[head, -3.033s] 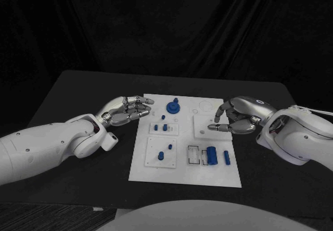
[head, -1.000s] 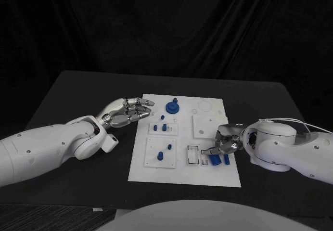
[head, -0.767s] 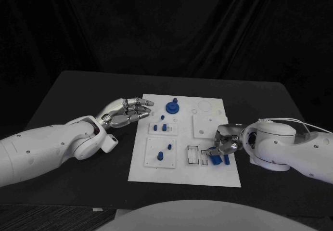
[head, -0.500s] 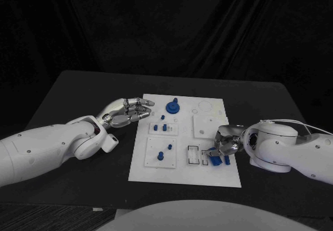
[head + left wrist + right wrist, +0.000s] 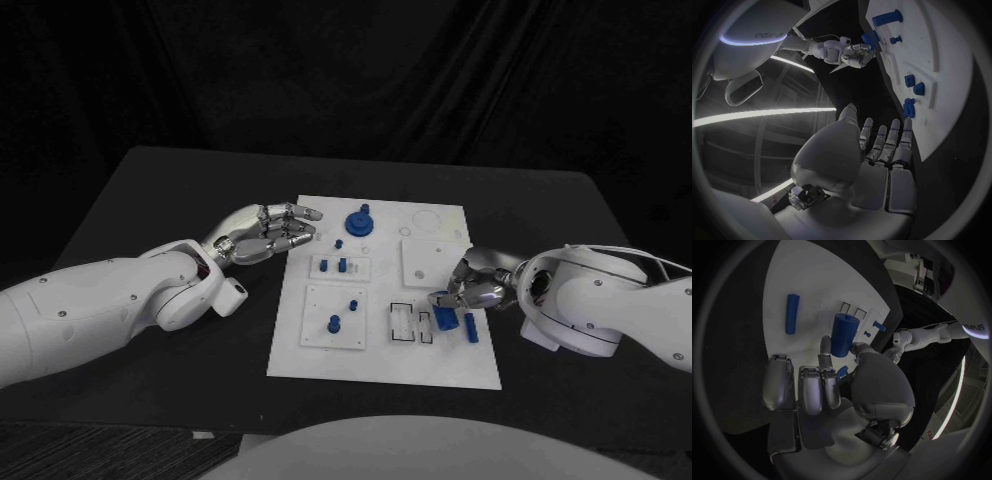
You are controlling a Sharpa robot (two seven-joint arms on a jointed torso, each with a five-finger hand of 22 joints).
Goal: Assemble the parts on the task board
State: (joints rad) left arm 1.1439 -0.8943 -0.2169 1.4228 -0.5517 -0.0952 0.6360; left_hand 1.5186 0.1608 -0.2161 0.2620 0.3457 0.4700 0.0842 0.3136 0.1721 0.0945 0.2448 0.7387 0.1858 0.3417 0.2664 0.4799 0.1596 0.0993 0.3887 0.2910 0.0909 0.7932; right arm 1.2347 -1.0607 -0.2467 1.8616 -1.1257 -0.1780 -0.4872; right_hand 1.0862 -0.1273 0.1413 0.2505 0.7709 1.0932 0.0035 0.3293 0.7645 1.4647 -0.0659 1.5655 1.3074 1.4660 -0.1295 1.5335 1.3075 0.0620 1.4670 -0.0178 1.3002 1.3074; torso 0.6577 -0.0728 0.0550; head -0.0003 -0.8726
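The task board (image 5: 378, 370) is seen lying flat on the black surface (image 5: 144, 190), its long axis running from the near edge away toward the far edge. On its near right section a blue cylinder (image 5: 446, 319) is held by the right hand (image 5: 472, 285), pinched between thumb and a finger, the other fingers (image 5: 811, 390) lying close together beside it. In the right wrist view the cylinder (image 5: 842, 334) appears roughly upright over the board; whether its base touches the board cannot be told. Just beside it a slim blue rod (image 5: 472, 327) is seen lying flat, its long axis aligned with the board's length. Two empty rectangular outlines (image 5: 401, 322) are noted just left of the cylinder. On the near left plate, a short blue peg (image 5: 333, 323) and a smaller one (image 5: 351, 303) are seen standing. Farther along, two small blue pieces (image 5: 336, 265) are seated side by side in a raised plate. Near the far edge a larger blue knobbed part (image 5: 359, 219) is seen upright. The left hand (image 5: 264, 233) is held just beside the board's left edge, empty, its fingers (image 5: 886, 145) loosely curled and slightly parted. Black drapery (image 5: 346, 80) is recorded behind the surface.
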